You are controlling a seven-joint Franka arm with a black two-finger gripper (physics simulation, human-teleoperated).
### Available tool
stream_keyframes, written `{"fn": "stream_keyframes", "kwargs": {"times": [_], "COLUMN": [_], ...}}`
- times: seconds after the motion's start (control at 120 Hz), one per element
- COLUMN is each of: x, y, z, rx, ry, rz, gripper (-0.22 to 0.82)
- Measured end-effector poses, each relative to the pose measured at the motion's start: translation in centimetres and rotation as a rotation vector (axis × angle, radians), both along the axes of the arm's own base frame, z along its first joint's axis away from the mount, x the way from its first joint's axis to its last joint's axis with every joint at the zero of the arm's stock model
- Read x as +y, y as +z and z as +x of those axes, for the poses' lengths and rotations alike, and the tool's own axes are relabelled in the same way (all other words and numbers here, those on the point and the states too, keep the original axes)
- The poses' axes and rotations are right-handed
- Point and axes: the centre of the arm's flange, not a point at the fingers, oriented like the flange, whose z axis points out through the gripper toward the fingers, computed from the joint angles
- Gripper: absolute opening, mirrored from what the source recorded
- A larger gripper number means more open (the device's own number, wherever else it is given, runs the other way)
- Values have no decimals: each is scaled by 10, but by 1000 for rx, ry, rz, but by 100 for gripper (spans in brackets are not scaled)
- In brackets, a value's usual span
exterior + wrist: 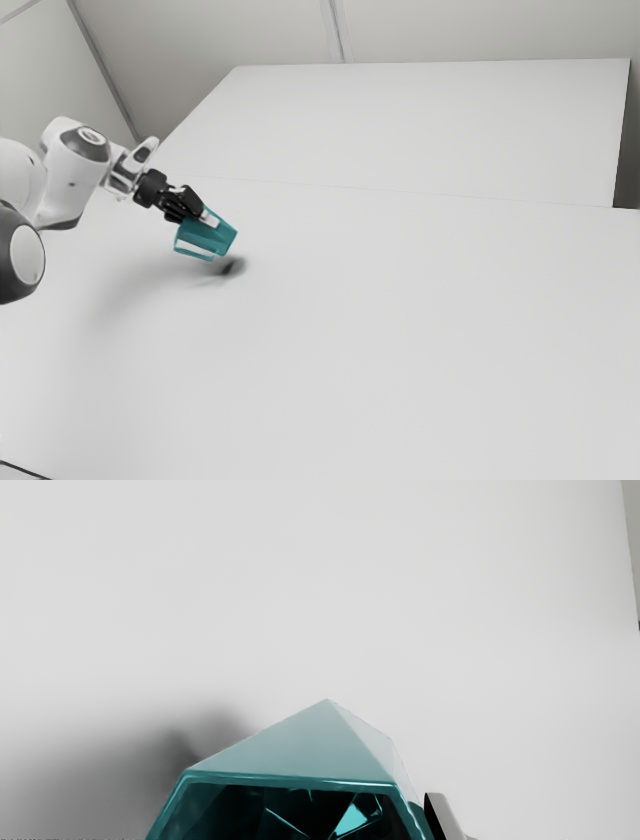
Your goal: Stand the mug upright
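Plain pale walls (480, 30) stand behind a broad white desk (400, 330). Gripper (200, 213) closed on the mug (207, 239), which is tilted and appears raised just above the desk; the rim (290, 779) faces the wrist camera, and one finger (443, 816) lies along the outer wall. The angular teal body looks rigid, probably light, perhaps slick and brittle. Opposed flat faces, clear of the handle (193, 256), should give the surest hold. Beyond: a shadow (232, 267) on the desk.
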Motion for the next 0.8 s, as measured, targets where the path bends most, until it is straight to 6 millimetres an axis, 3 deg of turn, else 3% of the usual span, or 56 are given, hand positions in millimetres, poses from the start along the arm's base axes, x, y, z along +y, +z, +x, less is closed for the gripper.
{"fn": "stream_keyframes", "kwargs": {"times": [0.275, 0.8], "x": [-44, -121], "y": [46, 60], "z": [-5, -30], "rx": [13, 53], "ry": [-129, -179], "rz": [251, 514], "gripper": [-17, -17]}}
